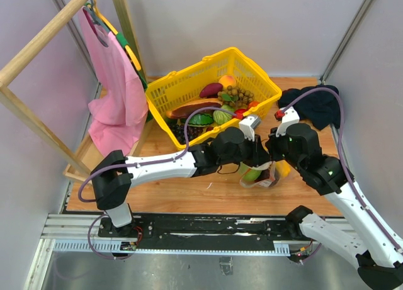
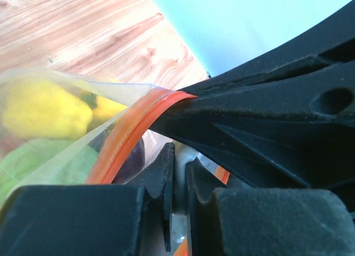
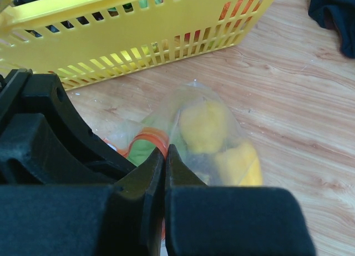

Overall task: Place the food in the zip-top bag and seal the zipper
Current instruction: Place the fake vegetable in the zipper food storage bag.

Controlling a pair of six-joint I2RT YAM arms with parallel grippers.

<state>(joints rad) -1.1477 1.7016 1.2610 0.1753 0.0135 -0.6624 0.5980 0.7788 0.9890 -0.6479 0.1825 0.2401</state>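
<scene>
Top external, table (image 1: 189, 189): zip-top bag (image 1: 261, 175) sits mid-table, near the yellow basket (image 1: 208, 82).
food (image 3: 205, 125): yellow and green pieces bagged; more lies in the basket.
zipper (image 2: 133, 128): long axis slants lower-left to upper-right in the left wrist view; sealing looks unfinished.
left gripper (image 2: 178, 172): fingers nearly together, pinching something whitish at the bag's mouth.
right gripper (image 3: 165, 156): clamped on zipper.

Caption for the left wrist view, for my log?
Left gripper nearly shut on something whitish at the bag's mouth; yellow and green food inside the zip-top bag.
</scene>
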